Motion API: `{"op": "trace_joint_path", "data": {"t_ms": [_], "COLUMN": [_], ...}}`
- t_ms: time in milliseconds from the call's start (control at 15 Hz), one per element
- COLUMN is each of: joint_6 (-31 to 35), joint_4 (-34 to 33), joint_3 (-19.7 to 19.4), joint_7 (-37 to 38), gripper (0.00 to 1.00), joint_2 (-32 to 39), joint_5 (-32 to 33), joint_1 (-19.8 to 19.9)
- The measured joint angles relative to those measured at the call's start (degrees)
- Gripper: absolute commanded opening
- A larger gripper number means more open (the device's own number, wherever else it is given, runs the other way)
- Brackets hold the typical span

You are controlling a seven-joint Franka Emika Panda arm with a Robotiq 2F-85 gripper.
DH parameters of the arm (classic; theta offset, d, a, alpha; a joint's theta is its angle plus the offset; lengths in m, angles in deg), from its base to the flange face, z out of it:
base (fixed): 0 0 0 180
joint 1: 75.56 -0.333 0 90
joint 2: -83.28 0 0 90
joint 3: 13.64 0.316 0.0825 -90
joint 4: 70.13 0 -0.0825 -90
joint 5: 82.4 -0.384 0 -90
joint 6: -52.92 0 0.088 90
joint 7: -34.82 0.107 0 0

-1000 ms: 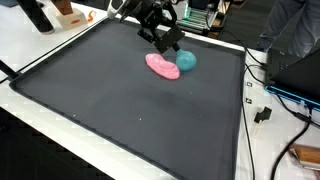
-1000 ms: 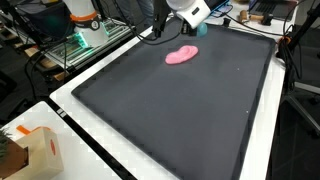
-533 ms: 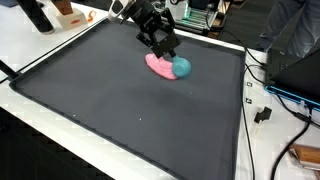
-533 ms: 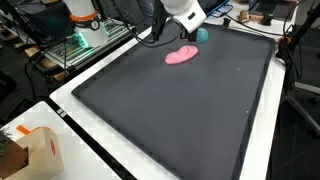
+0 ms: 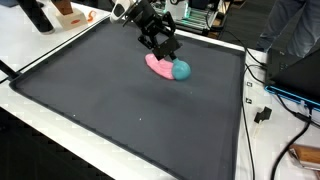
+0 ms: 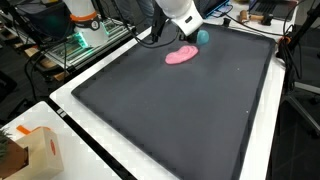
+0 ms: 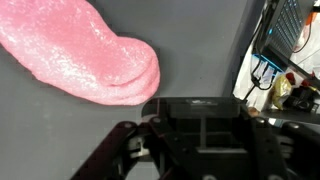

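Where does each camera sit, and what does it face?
Exterior view: above a corner of the black mat, facing across it to the pink lump and teal ball; the dark tool shows.
Exterior view: high beside a cardboard box, facing along the mat; the white arm shows.
Wrist view: on the wrist, facing down at the pink lump; the tool's frame fills its bottom.
Shared: all three show pink lump and mat.

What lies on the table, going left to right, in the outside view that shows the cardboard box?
Cardboard box → pink soft blob → teal ball.
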Motion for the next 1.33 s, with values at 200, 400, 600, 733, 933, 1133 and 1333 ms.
{"op": "trace_joint_path", "data": {"t_ms": [200,400,600,733,933,1133,1333], "joint_6": [0.36,0.9,1.32,1.39,1.59,1.6,1.6], "joint_4": [0.08,0.09,0.09,0.08,0.07,0.03,0.03], "joint_3": [0.18,0.2,0.19,0.17,0.13,0.01,-0.26], "joint_7": [0.0,0.0,0.15,0.35,0.88,2.15,4.06], "gripper": [0.35,0.35,0.35,0.35,0.35,0.35,0.35], "joint_2": [0.33,0.63,0.63,0.58,0.3,-0.38,-1.58], "joint_5": [-0.63,-1.12,-1.14,-1.14,-1.13,-0.89,0.23], "joint_1": [-0.08,-0.19,-0.21,-0.21,-0.21,-0.21,-0.21]}}
